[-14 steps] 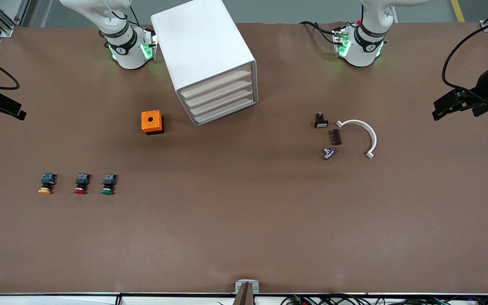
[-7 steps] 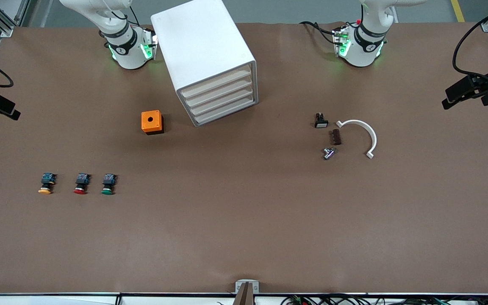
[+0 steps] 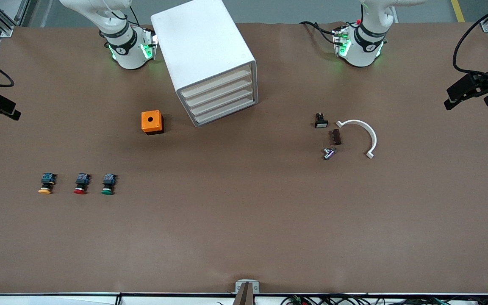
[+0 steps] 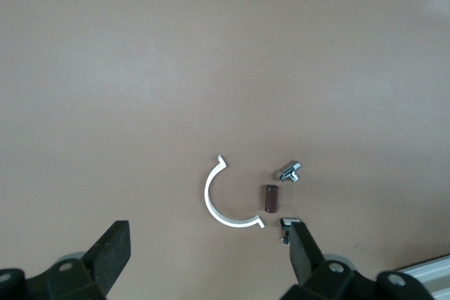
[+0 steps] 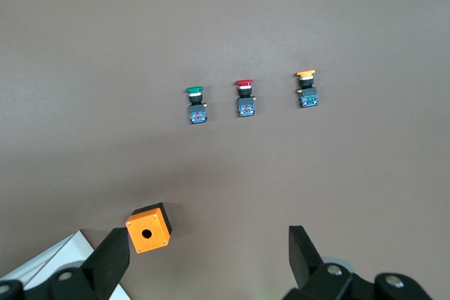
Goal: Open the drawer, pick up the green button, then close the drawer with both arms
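Front view: lowest cream-fronted white drawer (image 3: 227,111) shut; I hold left gripper (image 4: 207,254) and right gripper (image 5: 209,258) spread wide, empty. Next: grasp its front.

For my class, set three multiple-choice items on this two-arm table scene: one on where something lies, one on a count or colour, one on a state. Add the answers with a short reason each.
1. Where does the green-capped button lie?
A. in an open drawer
B. on the bare table, in a row beside the red-capped button
C. on top of the orange box

2. How many drawer fronts does the white cabinet show?
A. two
B. four
C. six

3. How does the lowest drawer stand?
A. shut
B. pulled halfway out
C. lifted out onto the table

Answers:
1 B: the front view shows three buttons lined up on the table, the yellow-orange-capped button at the row's end.
2 B: four stacked cream fronts show.
3 A: its front sits flush with the three above; neither the left pincer nor the right pincer touches it.
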